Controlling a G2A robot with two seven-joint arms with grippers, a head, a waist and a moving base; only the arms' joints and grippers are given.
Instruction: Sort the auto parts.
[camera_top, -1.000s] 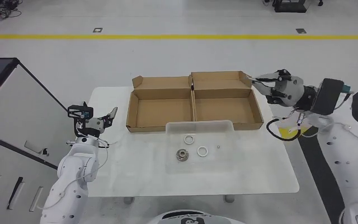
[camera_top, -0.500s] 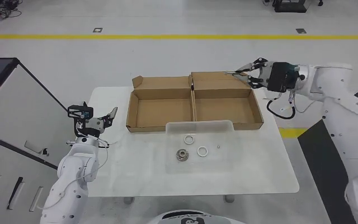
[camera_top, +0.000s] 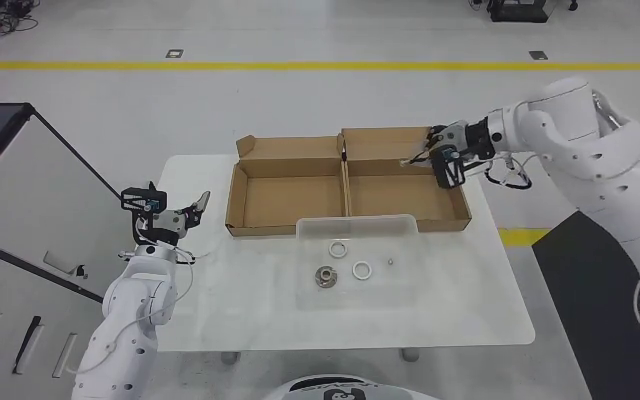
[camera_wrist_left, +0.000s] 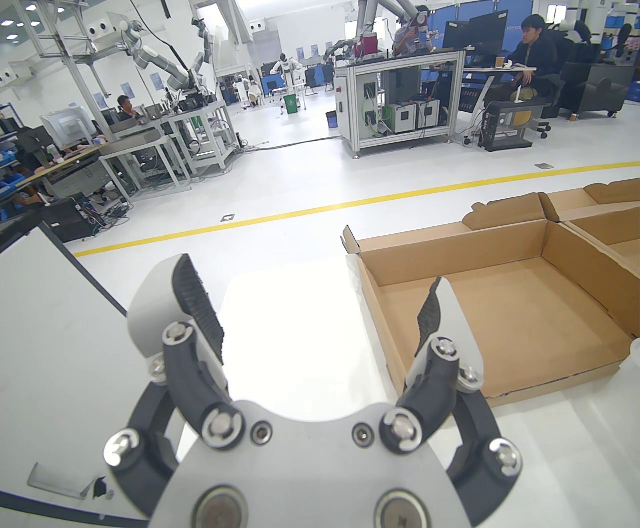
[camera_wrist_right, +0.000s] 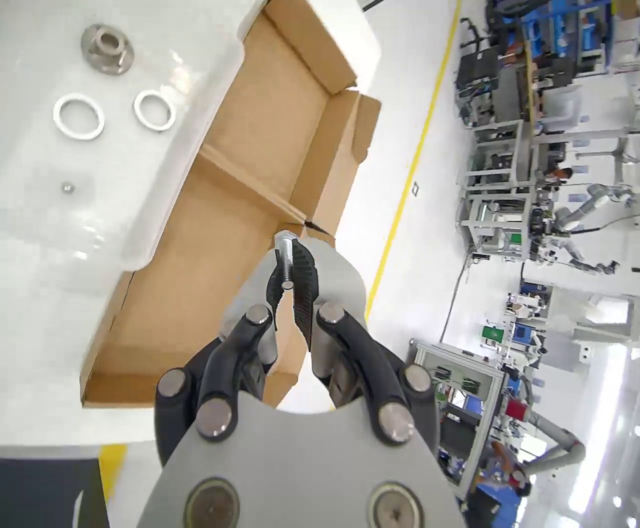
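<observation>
Right gripper (camera_top: 425, 158) clamped on a bolt (camera_wrist_right: 284, 255), poised over the upper right corner of the right box (camera_top: 395, 198) in the top view; in the right wrist view the bolt lies along the closed fingers, head outward. Over the last second this gripper has swung in from beyond the box's right wall, passed its upper right flap, and now sits just inside the rim. This suggests the carry is nearly over and a release into this box comes next. Left gripper (camera_wrist_left: 312, 280), jaws spread and holding nothing, has not moved from the left edge of the table (camera_top: 450, 300), beside the left box (camera_top: 285, 200). Both boxes appear bare. The tray (camera_top: 355, 220) at centre is unchanged, holding two rings (camera_top: 339, 247), a flange (camera_top: 323, 276) and a small nut (camera_top: 390, 263), all apparently yet to be sorted.
</observation>
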